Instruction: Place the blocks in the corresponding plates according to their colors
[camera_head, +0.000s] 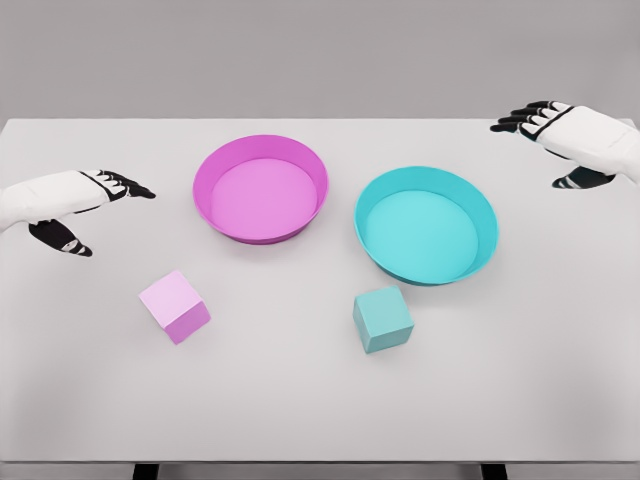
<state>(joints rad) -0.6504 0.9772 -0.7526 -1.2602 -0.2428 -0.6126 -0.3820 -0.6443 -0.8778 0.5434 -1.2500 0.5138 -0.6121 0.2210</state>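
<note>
Both forearms cut off.

A pink block (174, 306) and teal block (382, 319) were seen on the table (300, 410), before a pink plate (260, 188) and teal plate (426, 224); both hands were held open.

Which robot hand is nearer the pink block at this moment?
Left. The left robot hand hovers open above the table, up and to the left of the pink block. The right robot hand is open at the far right corner, beyond both plates.
</note>
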